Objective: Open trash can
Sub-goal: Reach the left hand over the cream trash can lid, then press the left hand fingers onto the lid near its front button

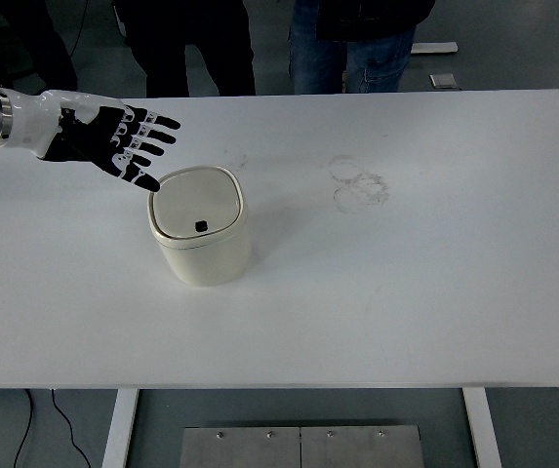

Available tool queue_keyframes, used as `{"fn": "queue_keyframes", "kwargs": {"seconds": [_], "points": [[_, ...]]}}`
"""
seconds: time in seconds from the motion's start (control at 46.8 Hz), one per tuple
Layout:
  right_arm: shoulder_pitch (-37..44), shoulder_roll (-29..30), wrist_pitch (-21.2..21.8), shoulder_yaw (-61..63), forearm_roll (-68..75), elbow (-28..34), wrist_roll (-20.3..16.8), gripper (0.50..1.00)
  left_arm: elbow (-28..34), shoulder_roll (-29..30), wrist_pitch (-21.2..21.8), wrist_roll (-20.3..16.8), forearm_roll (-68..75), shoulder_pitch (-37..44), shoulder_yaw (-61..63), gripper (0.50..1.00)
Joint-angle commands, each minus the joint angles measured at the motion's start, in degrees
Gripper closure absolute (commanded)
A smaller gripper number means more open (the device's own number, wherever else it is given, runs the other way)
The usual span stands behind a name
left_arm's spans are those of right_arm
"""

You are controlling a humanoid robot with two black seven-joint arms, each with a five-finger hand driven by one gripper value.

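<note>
Top view showed the left hand [113,139], fingers spread and holding nothing, hovering just beyond the lidded trash can's [200,239] upper-left rim on the white counter [406,273]

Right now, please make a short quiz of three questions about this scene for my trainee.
1. True or false: the lid of the trash can is already open.
2. Which hand is in view? A) left hand B) right hand C) both
3. Fill in: the fingers are spread and hold ____.

Key:
1. False. The lid lies flat and closed, with its small black button showing.
2. A. Its arm comes in from the left edge, beside the can's upper left.
3. Nothing.
</note>
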Motion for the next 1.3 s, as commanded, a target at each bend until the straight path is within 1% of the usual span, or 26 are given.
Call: {"fn": "queue_keyframes", "kwargs": {"seconds": [0.0, 0.086, 0.214, 0.321, 0.428, 0.577, 0.77, 1.048, 1.283], "points": [[0.0, 0.0, 0.1, 0.0, 0.0, 0.0, 0.0, 0.511, -1.0, -0.4, -0.1, 1.5, 0.1, -1.2, 0.0, 0.5], [0.0, 0.0, 0.1, 0.0, 0.0, 0.1, 0.0, 0.511, -1.8, -1.3, -0.1, 2.4, 0.1, -2.0, 0.1, 0.5], [0.0, 0.0, 0.0, 0.0, 0.0, 0.0, 0.0, 0.509, -3.5, -3.0, -0.2, 2.6, 0.1, -3.3, 0.5, 0.5], [0.0, 0.0, 0.0, 0.0, 0.0, 0.0, 0.0, 0.509, -5.1, -4.7, -0.2, 3.8, 0.1, -4.7, 1.1, 0.5], [0.0, 0.0, 0.1, 0.0, 0.0, 0.0, 0.0, 0.509, -6.2, -5.3, -0.2, 4.5, 0.1, -5.2, 1.2, 0.5], [0.0, 0.0, 0.0, 0.0, 0.0, 0.0, 0.0, 0.511, -7.2, -5.7, -0.1, 6.2, 0.1, -5.7, 2.3, 0.5], [0.0, 0.0, 0.1, 0.0, 0.0, 0.0, 0.0, 0.509, -7.3, -5.6, -0.2, 6.2, 0.2, -6.7, 4.8, 0.5], [0.0, 0.0, 0.0, 0.0, 0.0, 0.0, 0.0, 0.511, -7.3, -5.8, -0.2, 6.5, 0.7, -6.7, 5.0, 0.5], [0.0, 0.0, 0.0, 0.0, 0.0, 0.0, 0.0, 0.509, -7.2, -6.2, -0.1, 6.5, 1.7, -5.3, 5.0, 0.5]]}}
